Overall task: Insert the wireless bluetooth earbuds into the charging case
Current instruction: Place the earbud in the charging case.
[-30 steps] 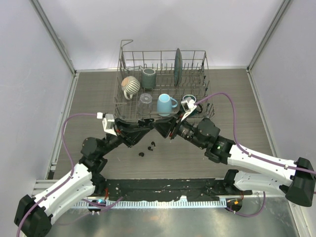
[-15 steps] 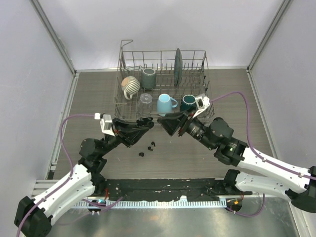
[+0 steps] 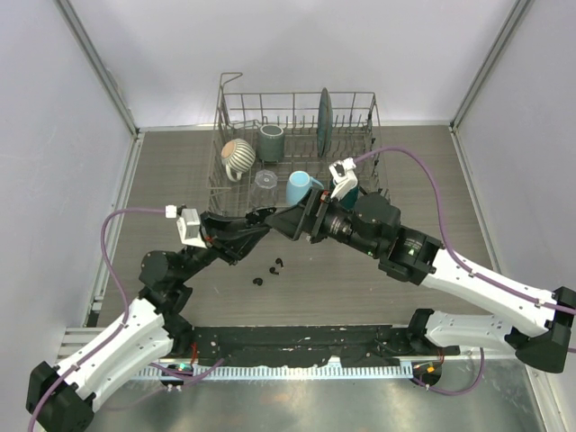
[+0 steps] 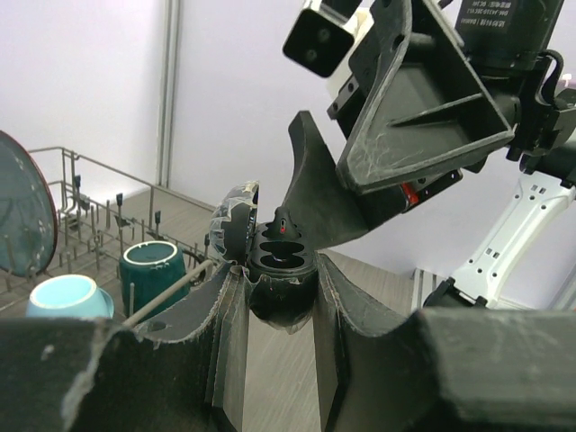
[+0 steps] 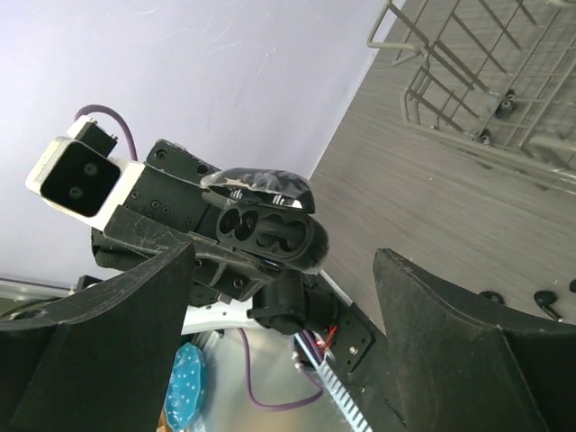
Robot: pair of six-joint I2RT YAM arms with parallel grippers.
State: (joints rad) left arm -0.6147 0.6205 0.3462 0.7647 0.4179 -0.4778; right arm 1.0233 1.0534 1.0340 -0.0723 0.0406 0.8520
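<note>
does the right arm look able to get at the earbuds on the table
Probably yes. The right gripper is open and empty, and the earbuds lie uncovered on the table nearly under it. The left gripper, shut on the charging case, hangs close by but not over them.

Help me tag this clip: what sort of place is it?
Probably a robot test cell, not a kitchen: plain pale panel walls, metal corner posts, wire dish rack on a grey tabletop.
</note>
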